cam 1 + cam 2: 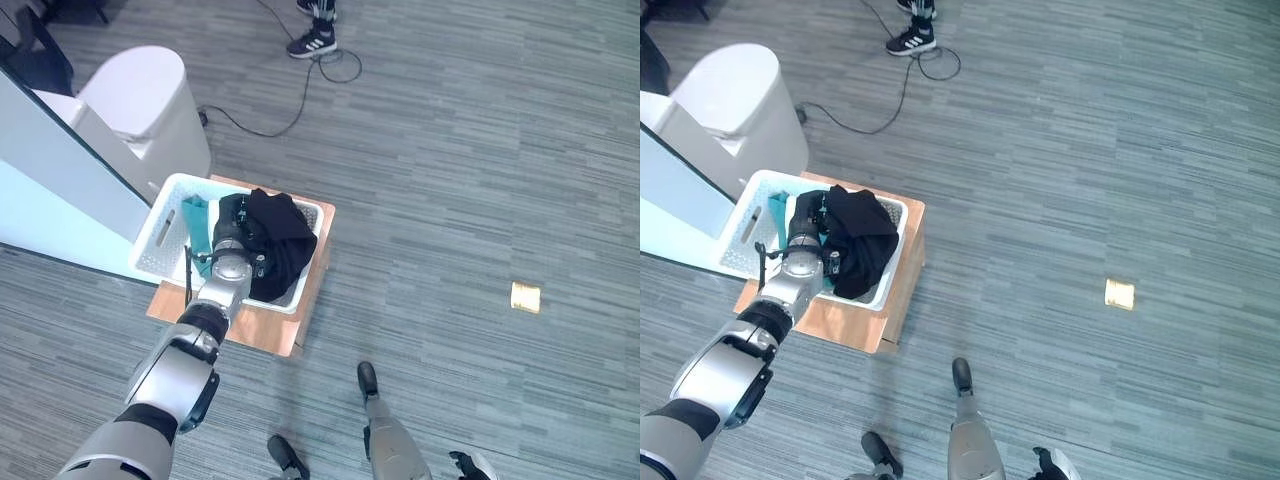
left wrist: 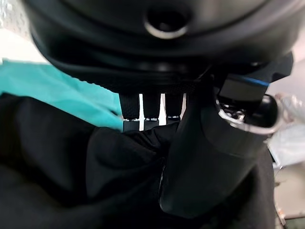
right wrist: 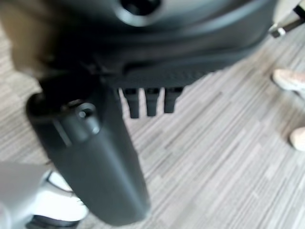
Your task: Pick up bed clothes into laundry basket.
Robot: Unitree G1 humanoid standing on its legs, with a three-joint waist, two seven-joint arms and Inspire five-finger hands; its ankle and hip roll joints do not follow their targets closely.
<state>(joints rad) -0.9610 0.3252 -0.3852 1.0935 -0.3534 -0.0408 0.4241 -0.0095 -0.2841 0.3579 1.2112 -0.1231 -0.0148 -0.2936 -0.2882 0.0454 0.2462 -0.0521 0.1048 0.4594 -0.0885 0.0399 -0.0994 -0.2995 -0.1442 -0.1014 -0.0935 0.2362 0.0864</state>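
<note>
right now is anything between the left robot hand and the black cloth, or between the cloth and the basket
Nothing visible is. The left robot hand is already on the black bed cloth, thumb pressed against it, and the cloth lies heaped inside the white plastic laundry basket, beside a teal cloth.

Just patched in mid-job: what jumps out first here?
The white laundry basket on a low wooden stand, with a black garment heaped in it. The left hand is down in the basket on that garment, teal cloth beside it. The right hand hangs over bare floor.

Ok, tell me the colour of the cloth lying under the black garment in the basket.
Teal cloth, clearest in the left wrist view, beneath the black garment in the white basket.
</note>
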